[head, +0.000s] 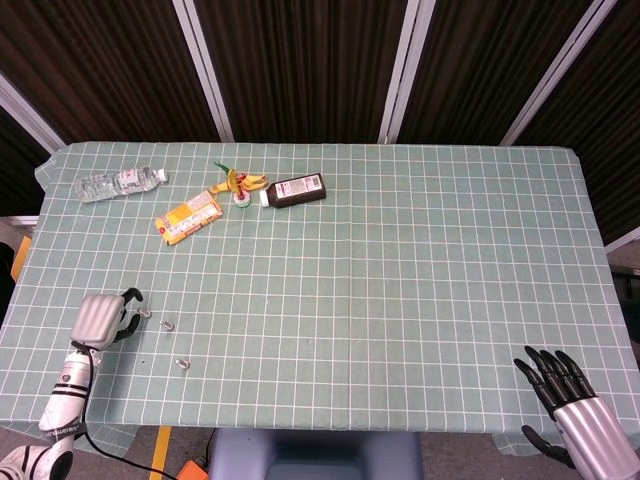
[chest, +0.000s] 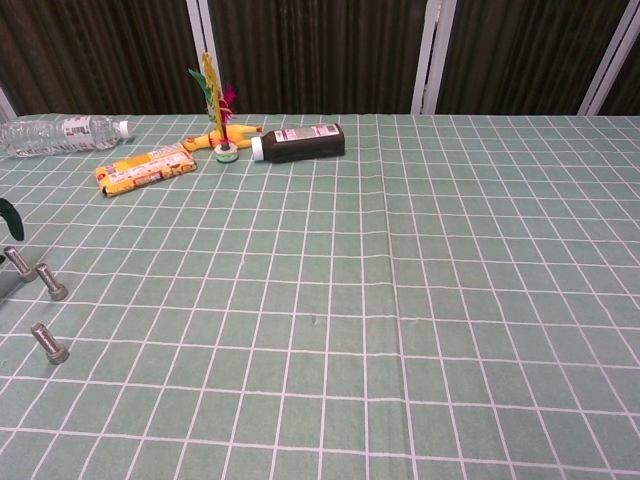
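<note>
At the table's near-left edge, the left hand (head: 103, 318) is just beside a bolt (chest: 17, 262)

Your left hand (head: 101, 318) – ribbed silver back, black fingers, white-silver forearm, black cable; right hand (head: 575, 408) matches.

Our left hand (head: 101, 318): low at the near left, back plate upward, dark fingers (head: 131, 298) curled forward and down; forearm running back toward us. They pinch nothing. Our right hand (head: 572, 398): near right corner, dark fingers (head: 548, 370) spread, holding nothing.
</note>
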